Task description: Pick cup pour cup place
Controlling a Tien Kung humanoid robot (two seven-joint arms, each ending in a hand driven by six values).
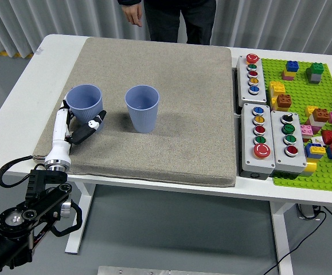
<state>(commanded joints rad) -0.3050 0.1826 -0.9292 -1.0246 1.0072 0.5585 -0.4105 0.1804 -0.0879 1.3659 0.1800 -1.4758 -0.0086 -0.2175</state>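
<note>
Two blue-grey plastic cups stand upright on the grey mat [171, 114]. The left cup [85, 102] is near the mat's left edge and the right cup [142, 107] is at its middle left. My left hand [78, 123] comes in from the lower left and wraps the left cup's lower part, thumb [91, 127] in front and fingers behind. The cup's base is hidden by the hand, so I cannot tell if it is lifted. The inside of both cups looks empty. My right hand is out of view.
Grey button boxes [267, 137] lie right of the mat. A green baseplate [303, 86] with several toy bricks is at the far right. A person in dark clothes stands at the far side, one hand [133, 15] hanging above the table edge.
</note>
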